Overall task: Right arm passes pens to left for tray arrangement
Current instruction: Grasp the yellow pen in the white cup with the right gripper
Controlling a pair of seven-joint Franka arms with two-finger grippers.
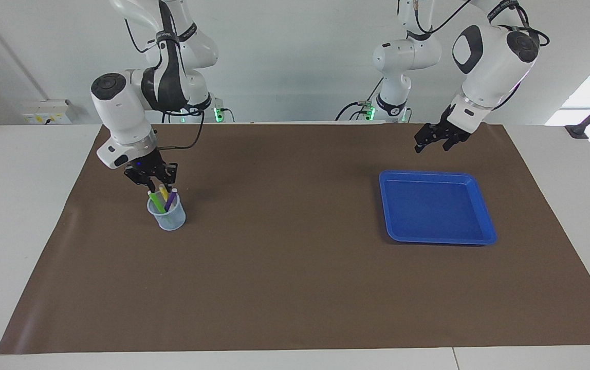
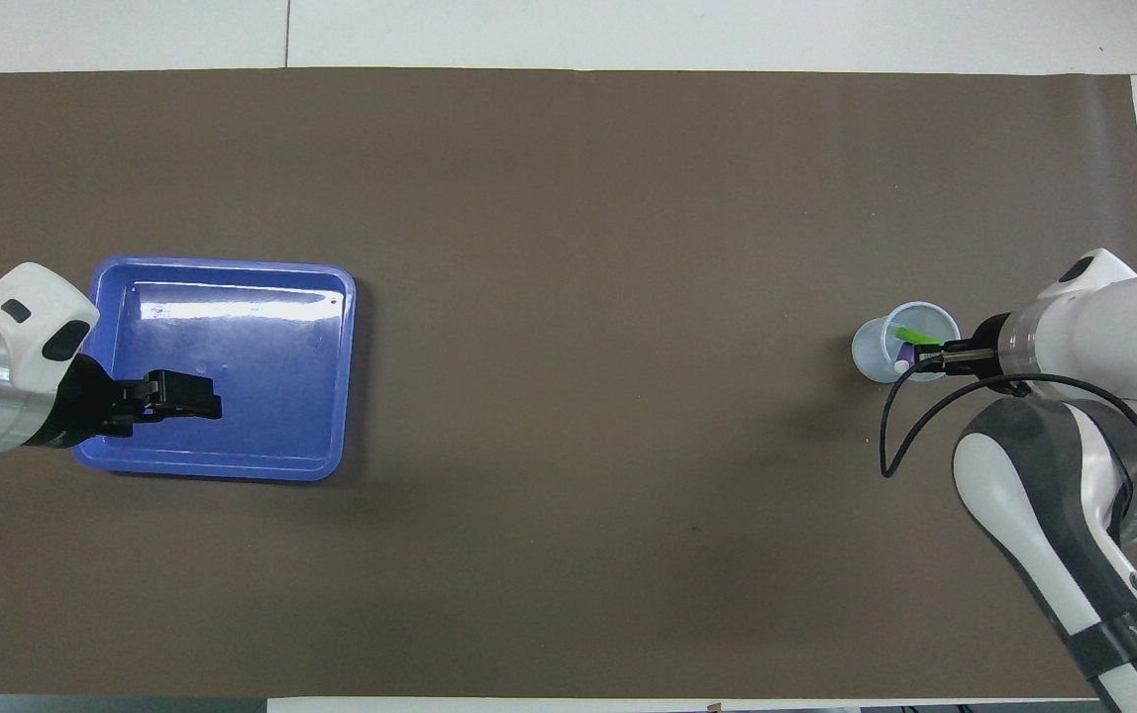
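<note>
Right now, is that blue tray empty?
Empty: the blue tray shows only bare floor; all three pens stand in the cup.

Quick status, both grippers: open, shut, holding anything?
Left gripper: open, empty, waiting above the tray.
Right gripper: shut at the pens in the cup; which pen, cannot tell.

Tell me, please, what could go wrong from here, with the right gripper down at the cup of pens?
1. The right gripper has shut at the tops of the pens; the yellow pen seems the one gripped. The green pen and purple pen stand close beside it and might be dragged along.
2. The small cup looks light, so lifting could tip it.
3. The left gripper waits open, raised by the blue tray, so the pen must cross the table and a loose grip might drop it.
</note>
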